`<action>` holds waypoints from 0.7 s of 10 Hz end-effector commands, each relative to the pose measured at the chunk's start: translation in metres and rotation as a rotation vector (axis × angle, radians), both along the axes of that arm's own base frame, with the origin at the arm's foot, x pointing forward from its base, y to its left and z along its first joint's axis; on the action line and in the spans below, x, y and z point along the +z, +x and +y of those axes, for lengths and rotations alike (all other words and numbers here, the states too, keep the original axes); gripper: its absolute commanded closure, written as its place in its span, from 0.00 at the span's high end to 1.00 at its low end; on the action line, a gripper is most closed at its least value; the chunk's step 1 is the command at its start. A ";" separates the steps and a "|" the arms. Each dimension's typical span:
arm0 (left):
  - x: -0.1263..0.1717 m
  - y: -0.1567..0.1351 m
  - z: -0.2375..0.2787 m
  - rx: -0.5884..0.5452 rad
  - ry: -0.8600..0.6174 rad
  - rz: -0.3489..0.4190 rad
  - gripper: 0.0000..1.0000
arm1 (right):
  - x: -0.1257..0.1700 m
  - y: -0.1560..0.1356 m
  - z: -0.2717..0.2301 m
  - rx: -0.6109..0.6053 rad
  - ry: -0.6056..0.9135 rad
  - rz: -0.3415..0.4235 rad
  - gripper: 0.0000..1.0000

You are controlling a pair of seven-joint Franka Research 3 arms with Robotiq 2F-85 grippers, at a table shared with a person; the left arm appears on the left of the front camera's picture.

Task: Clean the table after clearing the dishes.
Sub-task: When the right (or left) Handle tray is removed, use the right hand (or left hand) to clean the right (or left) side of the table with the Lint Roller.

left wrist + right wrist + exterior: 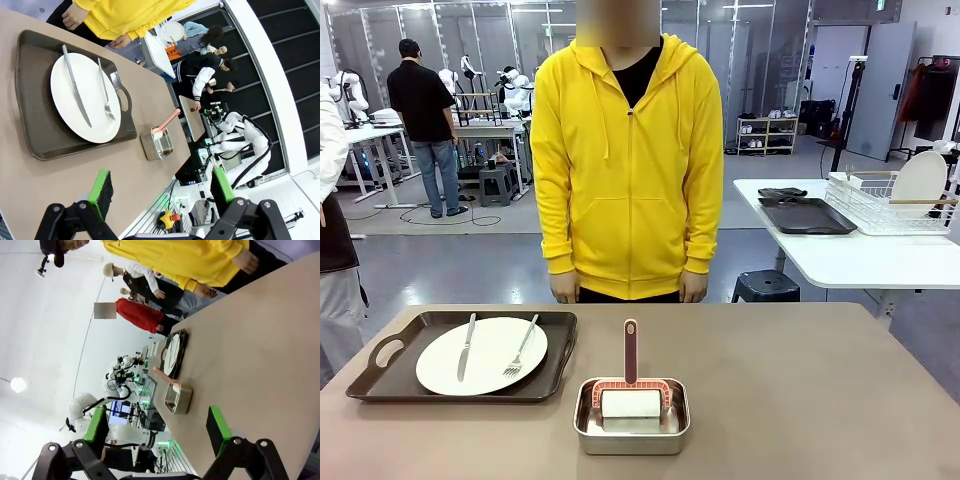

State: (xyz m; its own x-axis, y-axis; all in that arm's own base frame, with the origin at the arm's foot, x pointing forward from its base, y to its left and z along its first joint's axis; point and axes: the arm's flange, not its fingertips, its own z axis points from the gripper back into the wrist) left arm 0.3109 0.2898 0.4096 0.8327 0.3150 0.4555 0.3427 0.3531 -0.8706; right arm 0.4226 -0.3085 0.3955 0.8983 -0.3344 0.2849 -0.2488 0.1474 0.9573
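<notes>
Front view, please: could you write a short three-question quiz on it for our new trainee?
1. Fill in: on the plate, the knife lies to the ___ of the fork.
2. True or false: the tray holds two plates.
3. What lies in the steel pan? A) a roller with a handle B) a sponge C) a spoon

Key: 1 left; 2 false, one plate; 3 A.

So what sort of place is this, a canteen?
Probably a robotics lab: the left gripper and right gripper hang over a table holding a tray and plate, with workbenches behind.
</notes>
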 end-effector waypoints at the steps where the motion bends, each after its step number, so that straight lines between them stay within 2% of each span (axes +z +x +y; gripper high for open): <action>1: 0.001 -0.002 0.001 0.003 0.003 -0.006 1.00 | 0.006 0.001 0.004 -0.057 -0.002 -0.055 1.00; 2: 0.001 -0.002 0.001 0.003 0.003 -0.006 1.00 | 0.000 0.000 0.000 0.000 0.000 0.000 1.00; 7: 0.001 -0.002 0.001 0.003 0.003 -0.006 1.00 | 0.000 0.000 0.000 0.000 0.000 0.000 1.00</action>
State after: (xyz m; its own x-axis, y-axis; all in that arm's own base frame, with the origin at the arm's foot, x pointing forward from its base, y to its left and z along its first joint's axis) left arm 0.3109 0.2897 0.4096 0.8327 0.3149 0.4555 0.3427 0.3531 -0.8706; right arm 0.4236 -0.3104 0.3937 0.8913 -0.3498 0.2884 -0.2527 0.1447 0.9566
